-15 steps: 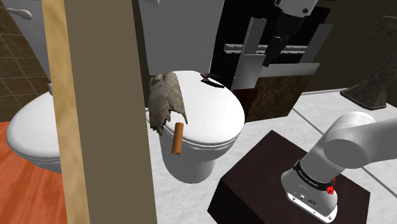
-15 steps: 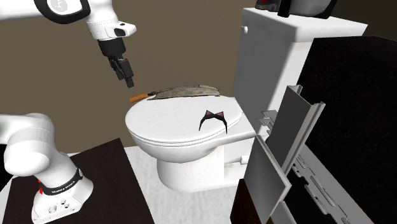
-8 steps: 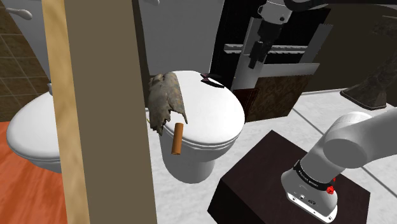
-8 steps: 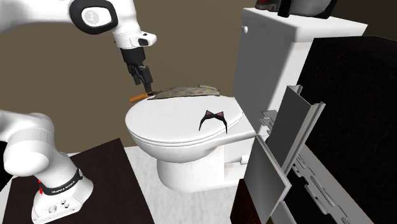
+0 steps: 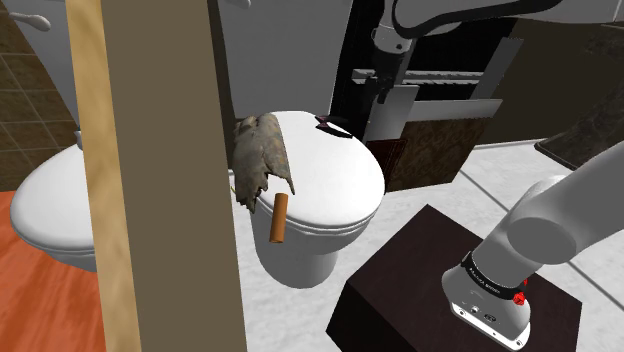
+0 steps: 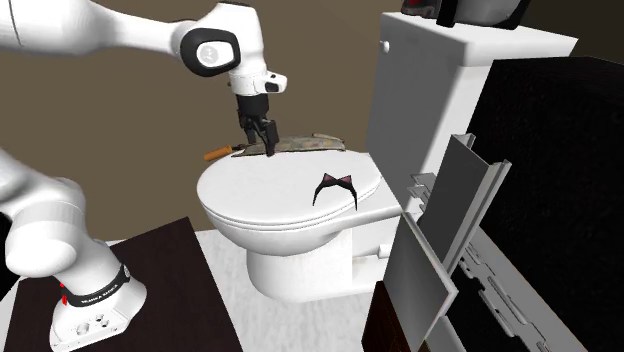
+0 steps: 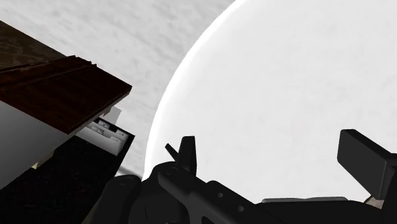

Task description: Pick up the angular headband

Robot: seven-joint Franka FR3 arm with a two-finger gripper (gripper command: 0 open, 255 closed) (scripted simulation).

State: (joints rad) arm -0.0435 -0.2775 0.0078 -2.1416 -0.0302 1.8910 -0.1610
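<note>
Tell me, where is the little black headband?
The headband lies on the white toilet lid, toward the second exterior view's right, near the tank.

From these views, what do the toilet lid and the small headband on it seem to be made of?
Toilet lid: smooth, plain white with a soft sheen, so likely hard plastic or glazed ceramic; the look leaves it open. Headband: thin, angular, matte black with pink tips; perhaps plastic, but no texture shows to settle it.

The white arm (image 6: 120, 35) arches over, wrist (image 6: 218, 52) bent downward; the black gripper (image 6: 266, 148) points down, fingers (image 7: 364, 160) apart.
</note>
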